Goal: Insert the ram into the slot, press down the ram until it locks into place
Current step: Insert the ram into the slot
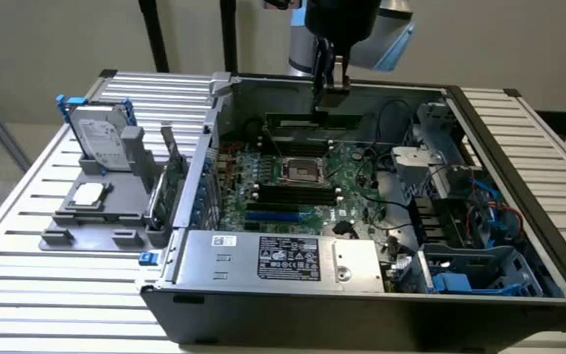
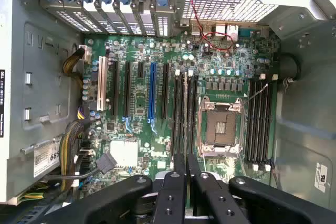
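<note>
Jaws pinched shut; gripper (image 1: 330, 103) tip sits at the top edge of the ram (image 1: 308, 120), upright above the slots beside CPU socket (image 1: 301, 171). Open case (image 1: 362, 324) on slatted white table (image 1: 47, 295), beige wall (image 1: 47, 37) behind.

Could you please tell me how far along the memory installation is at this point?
Done: the ram is picked up, with the gripper closed on its top edge. In hand: the stick hangs edge-down over the motherboard, lined up along the black slots beside the processor socket. Left: seating it and pressing it down. Its lower edge has not yet entered a slot.
</note>
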{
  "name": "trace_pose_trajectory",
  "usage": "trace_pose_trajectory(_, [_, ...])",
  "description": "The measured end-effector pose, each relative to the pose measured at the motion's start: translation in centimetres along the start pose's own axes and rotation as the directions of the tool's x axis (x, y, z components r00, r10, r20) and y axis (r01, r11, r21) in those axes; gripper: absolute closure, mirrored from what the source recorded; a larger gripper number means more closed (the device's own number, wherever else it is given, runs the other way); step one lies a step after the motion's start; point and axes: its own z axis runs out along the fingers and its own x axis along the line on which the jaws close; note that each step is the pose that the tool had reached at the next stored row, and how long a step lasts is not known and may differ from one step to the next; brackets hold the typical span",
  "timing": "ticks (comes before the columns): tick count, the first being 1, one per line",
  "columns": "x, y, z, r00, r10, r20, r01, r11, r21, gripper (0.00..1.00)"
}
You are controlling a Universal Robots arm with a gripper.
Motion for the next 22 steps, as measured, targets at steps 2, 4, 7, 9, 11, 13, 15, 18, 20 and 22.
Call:
trace_pose_trajectory(2, [0.0, 0.00, 0.00, 1.0000, 0.000, 0.0000, 0.000, 1.0000, 0.0000, 0.87])
trace_pose_trajectory(4, [0.0, 0.00, 0.00, 1.0000, 0.000, 0.0000, 0.000, 1.0000, 0.0000, 0.87])
trace_pose_trajectory(7, [0.0, 0.00, 0.00, 1.0000, 0.000, 0.0000, 0.000, 1.0000, 0.0000, 0.87])
trace_pose_trajectory(9, [0.0, 0.00, 0.00, 1.0000, 0.000, 0.0000, 0.000, 1.0000, 0.0000, 0.87])
trace_pose_trajectory(11, [0.0, 0.02, 0.07, 1.0000, 0.001, -0.0008, -0.001, 1.0000, 0.0000, 0.87])
trace_pose_trajectory(13, [0.0, 0.02, 0.29, 1.0000, 0.006, -0.0032, -0.006, 1.0000, -0.0011, 0.87])
trace_pose_trajectory(15, [0.0, 0.01, 0.50, 0.9998, 0.020, -0.0032, -0.020, 0.9998, -0.0039, 0.87])
trace_pose_trajectory(18, [0.0, 0.00, 0.84, 0.9992, 0.039, -0.0030, -0.039, 0.9992, -0.0104, 0.87])
trace_pose_trajectory(20, [0.0, 0.00, 1.14, 0.9991, 0.043, -0.0031, -0.043, 0.9990, -0.0143, 0.87])
trace_pose_trajectory(22, [0.0, -0.01, 1.50, 0.9990, 0.044, -0.0029, -0.044, 0.9989, -0.0149, 0.87])
